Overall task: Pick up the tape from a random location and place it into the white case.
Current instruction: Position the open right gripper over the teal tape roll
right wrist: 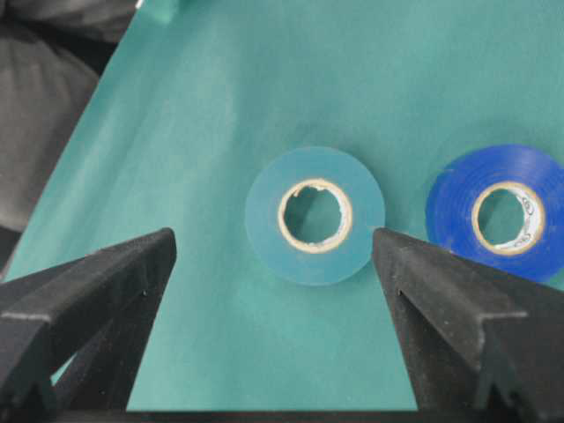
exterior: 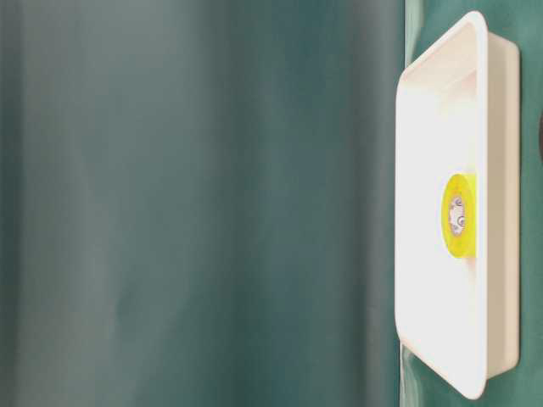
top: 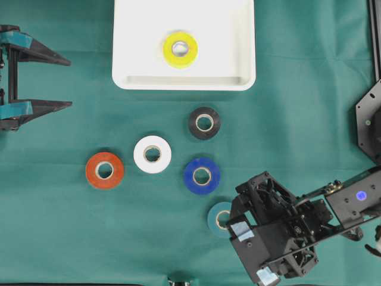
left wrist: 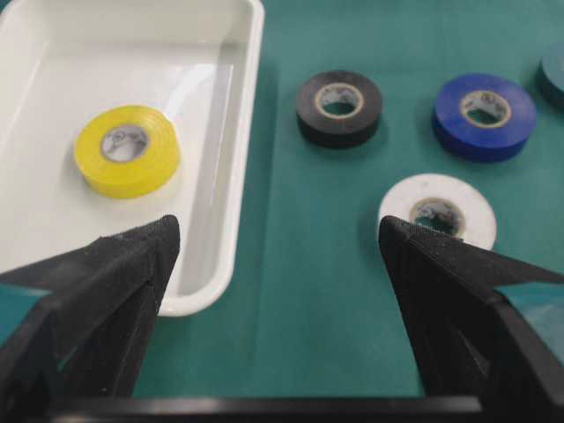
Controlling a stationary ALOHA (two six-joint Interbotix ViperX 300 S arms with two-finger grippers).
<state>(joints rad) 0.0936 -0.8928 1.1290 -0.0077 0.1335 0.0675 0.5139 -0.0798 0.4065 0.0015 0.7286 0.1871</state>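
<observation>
Teal tape (right wrist: 315,215) lies flat on the desk, just ahead of your right pincer (right wrist: 273,264) and between its spread, empty jaws. Approach step: lower and centre, then close. The white case (top: 128,59) sits well beyond, holding a yellow roll (top: 180,49).

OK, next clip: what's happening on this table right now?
A two-arm robot is sorting tape rolls into the white case. The yellow roll already lies inside. The right claw, wide open and holding nothing, is over the teal roll, beside the blue roll. The black roll, white roll and orange roll lie on the green cloth. The left claw is open at the left edge, empty.
</observation>
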